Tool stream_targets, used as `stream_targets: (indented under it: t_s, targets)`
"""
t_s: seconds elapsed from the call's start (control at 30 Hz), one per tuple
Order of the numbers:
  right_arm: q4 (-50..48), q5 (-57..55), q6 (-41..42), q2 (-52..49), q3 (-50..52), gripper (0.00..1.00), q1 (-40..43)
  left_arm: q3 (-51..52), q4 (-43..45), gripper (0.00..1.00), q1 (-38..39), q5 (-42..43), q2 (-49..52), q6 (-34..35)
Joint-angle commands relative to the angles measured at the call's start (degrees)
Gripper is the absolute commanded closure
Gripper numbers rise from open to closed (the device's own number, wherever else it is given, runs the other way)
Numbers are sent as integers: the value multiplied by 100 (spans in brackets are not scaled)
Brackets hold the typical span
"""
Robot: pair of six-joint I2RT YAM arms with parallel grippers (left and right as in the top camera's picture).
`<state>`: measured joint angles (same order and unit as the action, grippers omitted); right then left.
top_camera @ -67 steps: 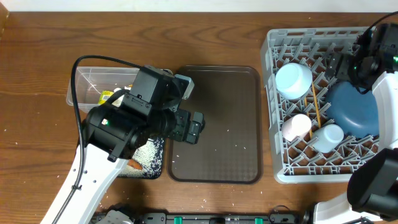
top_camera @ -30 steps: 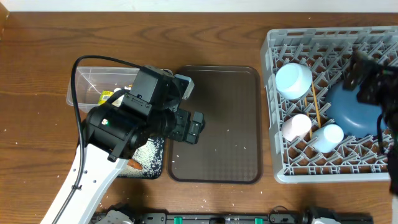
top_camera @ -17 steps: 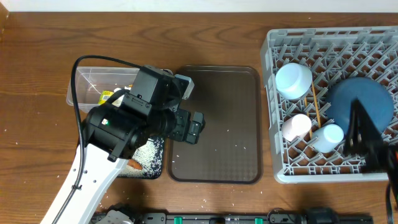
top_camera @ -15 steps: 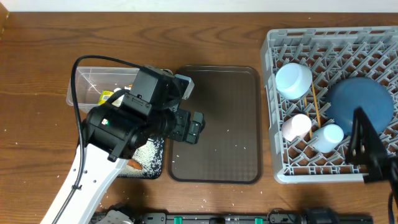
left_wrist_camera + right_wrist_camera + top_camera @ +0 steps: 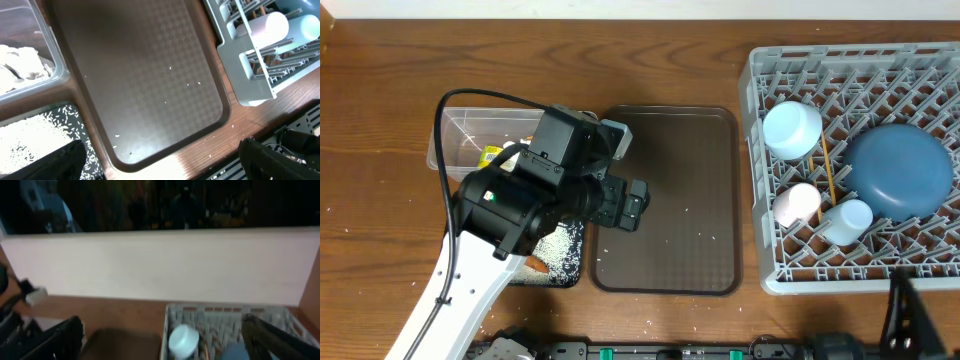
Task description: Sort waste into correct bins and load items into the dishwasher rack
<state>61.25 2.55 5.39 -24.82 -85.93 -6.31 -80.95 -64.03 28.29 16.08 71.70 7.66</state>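
Hanging wide apart, the left fingers [image 5: 50, 162] frame the brown tray [image 5: 150, 75], with rice [image 5: 25, 135] in the black tray [image 5: 80, 112] just beside one of them. The right fingers [image 5: 272, 340], also apart, hold nothing; the rack [image 5: 225, 314] carrying the blue plate [image 5: 900, 170] shows between them

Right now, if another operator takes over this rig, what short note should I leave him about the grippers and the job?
Left gripper: open, empty, above the brown serving tray.
Right gripper: open, empty, clear of the dishwasher rack.
Rack holds the dark blue plate, white bowl, white cup, light blue cup and chopsticks.
Clear tub: snack wrapper, tissue.
Black tray: rice, carrot.
Done: sorting and loading look complete.
Left: a few stray grains on the serving tray.
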Motion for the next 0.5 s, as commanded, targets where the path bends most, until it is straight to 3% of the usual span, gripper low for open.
stream_targets:
  t_s: [0.0, 0.47]
  targets:
    - [479, -42, -76, 35, -11, 1, -52, 26, 0, 0, 9, -72, 22, 4]
    - [3600, -42, -76, 9, 588, 1, -52, 26, 0, 0, 9, -72, 22, 4]
